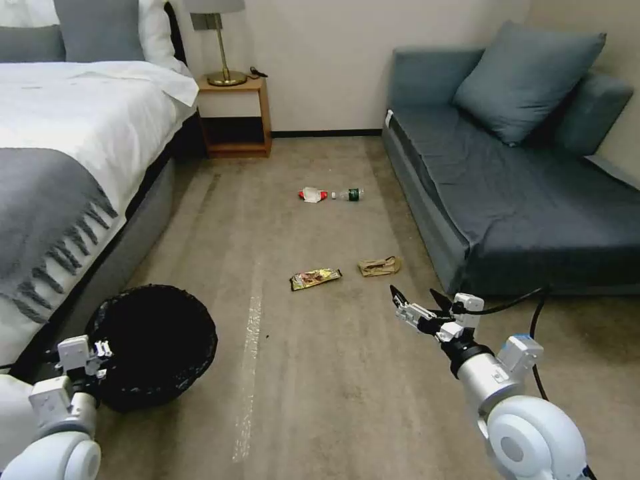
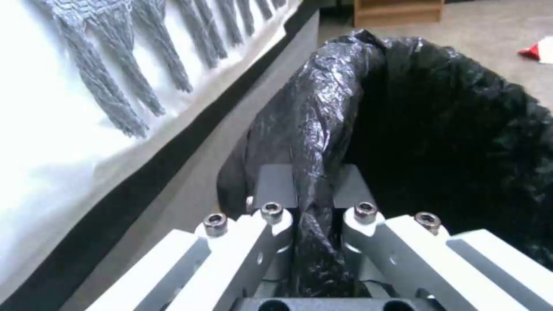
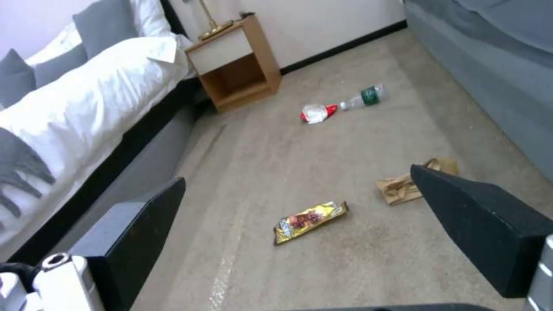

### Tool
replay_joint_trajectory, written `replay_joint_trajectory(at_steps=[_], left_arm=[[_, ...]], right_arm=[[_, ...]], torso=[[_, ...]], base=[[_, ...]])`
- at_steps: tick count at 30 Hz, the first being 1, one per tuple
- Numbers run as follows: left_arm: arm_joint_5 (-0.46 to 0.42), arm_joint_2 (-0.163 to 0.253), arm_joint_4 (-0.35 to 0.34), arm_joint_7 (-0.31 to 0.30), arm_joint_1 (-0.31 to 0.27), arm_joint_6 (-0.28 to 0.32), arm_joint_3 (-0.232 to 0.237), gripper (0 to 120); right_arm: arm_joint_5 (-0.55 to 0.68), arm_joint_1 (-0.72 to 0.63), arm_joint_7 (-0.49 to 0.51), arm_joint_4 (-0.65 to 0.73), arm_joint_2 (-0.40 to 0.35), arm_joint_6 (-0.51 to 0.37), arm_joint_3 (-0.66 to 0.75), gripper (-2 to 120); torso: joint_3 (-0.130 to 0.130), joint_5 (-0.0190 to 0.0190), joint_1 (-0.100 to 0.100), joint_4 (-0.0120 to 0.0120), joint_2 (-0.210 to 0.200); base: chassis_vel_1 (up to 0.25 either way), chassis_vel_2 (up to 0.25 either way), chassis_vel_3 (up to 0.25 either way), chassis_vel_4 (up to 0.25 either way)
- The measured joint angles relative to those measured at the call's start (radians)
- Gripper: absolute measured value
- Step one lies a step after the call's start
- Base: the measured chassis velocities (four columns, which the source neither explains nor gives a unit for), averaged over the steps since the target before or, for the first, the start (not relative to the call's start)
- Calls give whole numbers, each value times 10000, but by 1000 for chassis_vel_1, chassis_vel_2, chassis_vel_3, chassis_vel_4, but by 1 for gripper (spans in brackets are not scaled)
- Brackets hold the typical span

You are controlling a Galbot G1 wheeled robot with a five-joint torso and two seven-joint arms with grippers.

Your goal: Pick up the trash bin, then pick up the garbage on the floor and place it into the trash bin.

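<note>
The round trash bin lined with crinkly black plastic (image 1: 157,343) is clamped at its rim by the left gripper (image 2: 314,203); the right gripper (image 1: 420,300) is held with fingers apart above the carpet.

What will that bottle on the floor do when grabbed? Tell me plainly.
The bottle lies on its side on the carpet, so a nudge would probably roll it. It looks clear and small, so likely light. Its smooth round body may slip between the right gripper fingers, which are open now.
</note>
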Motion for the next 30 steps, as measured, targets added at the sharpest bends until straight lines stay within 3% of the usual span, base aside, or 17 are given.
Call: replay_joint_trajectory(at_steps=[30], left_arm=[[9,-78,104,281,197,-265,86,6]], right_arm=[[-256,-317,-101,168,36,384,10,100]], torso=[[0,0,0,-1,1]], base=[[0,0,0,0]])
